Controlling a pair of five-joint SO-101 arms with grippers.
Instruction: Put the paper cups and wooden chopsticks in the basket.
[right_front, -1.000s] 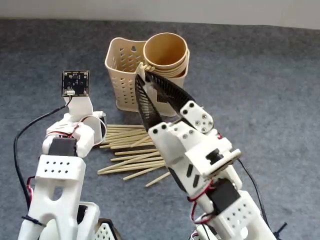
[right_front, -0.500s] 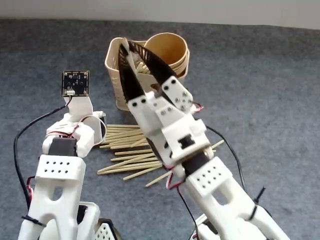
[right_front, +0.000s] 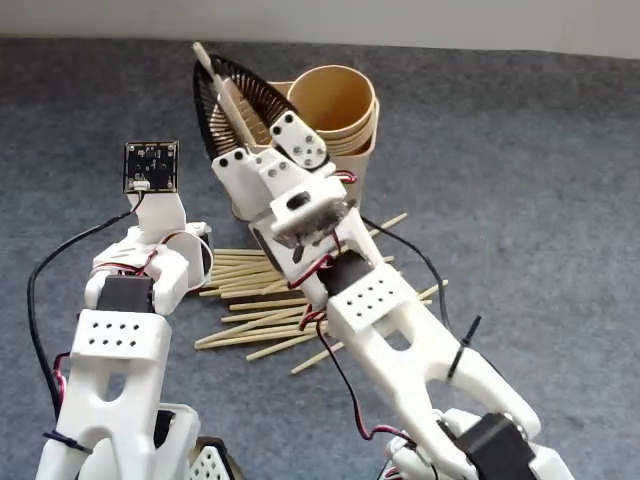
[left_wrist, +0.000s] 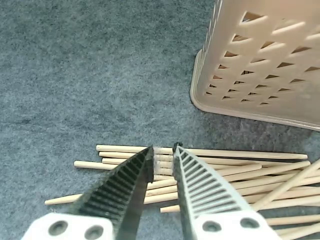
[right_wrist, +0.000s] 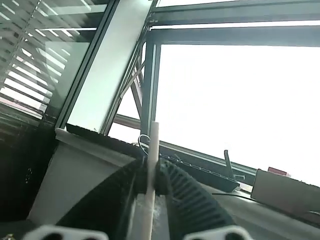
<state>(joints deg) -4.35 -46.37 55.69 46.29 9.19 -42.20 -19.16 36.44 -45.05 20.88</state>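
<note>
My right gripper (right_front: 206, 64) is shut on a single wooden chopstick (right_front: 228, 95), held high over the left rear corner of the beige perforated basket (right_front: 362, 165). In the right wrist view the chopstick (right_wrist: 151, 150) stands pinched in that gripper (right_wrist: 150, 172), pointing up toward windows. Stacked paper cups (right_front: 335, 100) sit in the basket's right side. Several chopsticks (right_front: 260, 320) lie on the grey carpet in front of the basket. My left gripper (left_wrist: 163, 149) hovers just above the left end of that pile (left_wrist: 240, 172), slightly open with nothing between its fingers, near the basket (left_wrist: 260, 65).
The left arm (right_front: 130, 300) stands at the front left with its camera board (right_front: 151, 166) above it. The right arm (right_front: 400, 340) stretches diagonally over the chopstick pile. Bare carpet lies to the right of the basket and at the far left.
My right arm has swung leftward, carrying the chopstick from in front of the basket to above its left rear corner. The left arm has stayed still.
</note>
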